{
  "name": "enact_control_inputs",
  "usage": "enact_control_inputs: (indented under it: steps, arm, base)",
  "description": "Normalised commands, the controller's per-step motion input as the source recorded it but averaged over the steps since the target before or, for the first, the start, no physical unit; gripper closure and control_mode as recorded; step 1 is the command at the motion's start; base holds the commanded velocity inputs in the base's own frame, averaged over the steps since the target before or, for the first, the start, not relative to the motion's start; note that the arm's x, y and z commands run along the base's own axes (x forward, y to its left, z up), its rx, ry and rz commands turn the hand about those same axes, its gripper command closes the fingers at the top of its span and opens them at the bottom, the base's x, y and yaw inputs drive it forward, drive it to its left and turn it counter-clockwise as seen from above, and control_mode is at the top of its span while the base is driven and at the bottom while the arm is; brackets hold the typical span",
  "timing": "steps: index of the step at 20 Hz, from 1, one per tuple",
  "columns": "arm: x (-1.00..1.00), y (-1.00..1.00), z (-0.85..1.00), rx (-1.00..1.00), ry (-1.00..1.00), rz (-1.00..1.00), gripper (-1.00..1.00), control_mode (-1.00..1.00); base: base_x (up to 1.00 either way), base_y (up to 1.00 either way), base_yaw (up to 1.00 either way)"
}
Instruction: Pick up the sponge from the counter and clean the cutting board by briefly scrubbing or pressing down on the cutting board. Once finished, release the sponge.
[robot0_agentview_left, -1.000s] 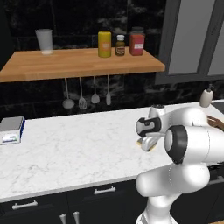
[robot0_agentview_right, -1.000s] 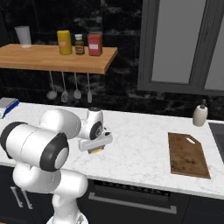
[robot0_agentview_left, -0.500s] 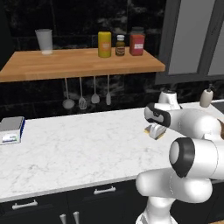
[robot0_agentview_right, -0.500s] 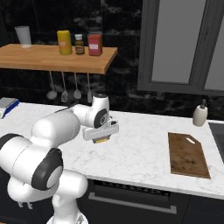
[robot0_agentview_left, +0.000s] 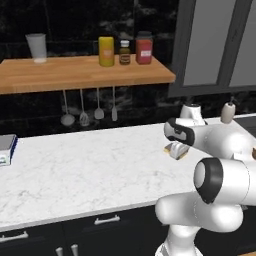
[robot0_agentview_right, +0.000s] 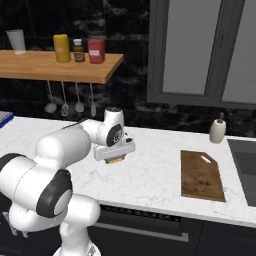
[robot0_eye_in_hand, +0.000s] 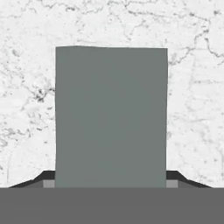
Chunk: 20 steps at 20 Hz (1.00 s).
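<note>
My gripper (robot0_agentview_right: 116, 154) hangs over the white marble counter (robot0_agentview_right: 150, 180) and is shut on the sponge (robot0_agentview_right: 116, 160), whose yellow foam shows just under the hand. In the hand view the sponge's dark grey top (robot0_eye_in_hand: 111, 116) stands between the two dark fingertips (robot0_eye_in_hand: 40, 178), with marble behind it. From the left base view, the gripper (robot0_agentview_left: 175, 148) holds the sponge (robot0_agentview_left: 172, 149) a little above the worktop (robot0_agentview_left: 90, 170). The dark-brown cutting board (robot0_agentview_right: 201, 175) lies flat on the counter well to the right of the gripper, apart from it.
A soap dispenser (robot0_agentview_right: 218, 131) stands behind the board, and a dark sink (robot0_agentview_right: 244, 167) lies at the far right. A wooden wall shelf (robot0_agentview_left: 85, 74) carries a cup and jars, with utensils (robot0_agentview_left: 82, 107) hanging below. A blue-white box (robot0_agentview_left: 6, 148) sits at the counter's left end.
The arm has stretched out and carried the sponge up and to the right over the counter. Over the last half second the hand has hardly shifted.
</note>
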Motion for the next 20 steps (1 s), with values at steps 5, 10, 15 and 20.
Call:
enact_control_inputs:
  steps: [5,10,15,20]
  arm:
    - [0.0,0.0,0.0,0.0,0.0,0.0,1.0,1.0]
    - [0.0,0.0,0.0,0.0,0.0,0.0,1.0,1.0]
    - [0.0,0.0,0.0,0.0,0.0,0.0,1.0,1.0]
    - [0.0,0.0,0.0,0.0,0.0,0.0,1.0,1.0]
  base:
    - [0.2,-0.96,-0.01]
    - [0.09,-0.78,0.0]
    - [0.0,-0.09,0.0]
    - [0.01,-0.25,0.0]
